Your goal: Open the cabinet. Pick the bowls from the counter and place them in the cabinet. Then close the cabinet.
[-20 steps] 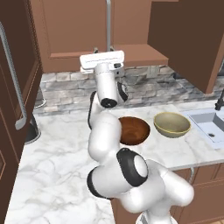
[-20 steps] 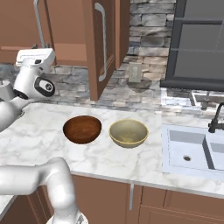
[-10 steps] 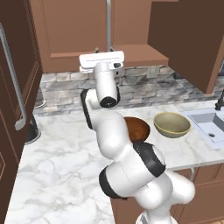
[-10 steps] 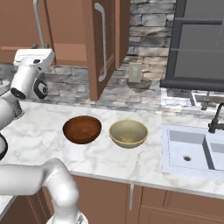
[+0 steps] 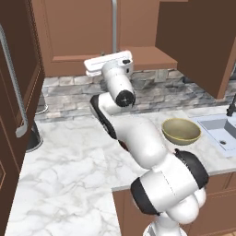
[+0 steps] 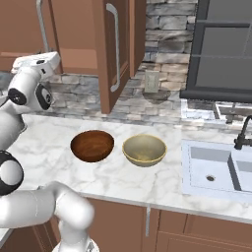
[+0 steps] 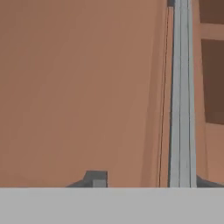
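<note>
my gripper [image 7: 144,181] is up at the cabinet [image 5: 83,37], pressed close to the left door's face, with the silver bar handle [image 7: 181,92] running top to bottom just inside the right finger tip. left finger tip [image 7: 96,178] sits apart from the handle, flat against the wood panel. jaws stand partway apart around the handle; can't tell if either tip actually touches the bar.

in the left base view my hand [image 5: 109,63] is level with the bottom of the left door, right under the handle [image 5: 114,25]. the right door [image 6: 115,49] hangs swung open toward the room, its curved handle [image 6: 114,47] facing out.

both bowls are on the counter [image 6: 147,182], near each other but not touching. the dark wood bowl [image 6: 92,145] is on the left in the right base view, the pale beige bowl [image 6: 144,149] beside it on the right, nearer the sink [image 6: 216,170]. in the left base view the beige bowl [image 5: 181,131] shows next to my arm; the wood bowl is mostly hidden behind the arm.
</note>
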You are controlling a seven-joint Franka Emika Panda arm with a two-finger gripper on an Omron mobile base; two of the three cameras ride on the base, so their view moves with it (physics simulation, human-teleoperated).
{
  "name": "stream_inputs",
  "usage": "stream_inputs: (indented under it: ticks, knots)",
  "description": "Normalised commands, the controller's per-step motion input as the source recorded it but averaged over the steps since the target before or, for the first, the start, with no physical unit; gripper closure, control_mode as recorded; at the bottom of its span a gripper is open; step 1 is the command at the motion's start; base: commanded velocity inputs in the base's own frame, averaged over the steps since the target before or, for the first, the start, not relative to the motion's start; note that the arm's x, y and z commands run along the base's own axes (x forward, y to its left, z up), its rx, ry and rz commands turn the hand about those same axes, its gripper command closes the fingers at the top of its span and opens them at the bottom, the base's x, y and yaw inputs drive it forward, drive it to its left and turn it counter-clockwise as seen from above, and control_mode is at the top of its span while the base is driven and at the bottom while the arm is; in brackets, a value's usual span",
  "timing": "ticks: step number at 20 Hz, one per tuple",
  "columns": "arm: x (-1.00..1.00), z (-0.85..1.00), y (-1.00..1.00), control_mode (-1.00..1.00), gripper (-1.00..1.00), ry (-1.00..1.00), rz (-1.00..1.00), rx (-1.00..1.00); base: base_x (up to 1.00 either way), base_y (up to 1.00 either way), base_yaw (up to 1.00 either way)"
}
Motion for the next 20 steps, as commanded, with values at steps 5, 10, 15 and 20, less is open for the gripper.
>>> stream_inputs:
  ticks: [5, 10, 15, 20]
  knots:
    - [-0.85, 0.31, 1.00, -1.00, 1.00, 0.34, 0.13, -0.24, 0.00, 0.00, 0.00]
    - [-1.00, 0.20, 1.00, -1.00, 1.00, 0.31, 0.17, -0.21, 0.00, 0.00, 0.00]
    - [-1.00, 0.01, 1.00, -1.00, 1.00, 0.12, 0.12, -0.17, 0.00, 0.00, 0.00]
    - [-1.00, 0.00, 1.00, -1.00, 1.00, 0.00, 0.01, -0.15, 0.00, 0.00, 0.00]
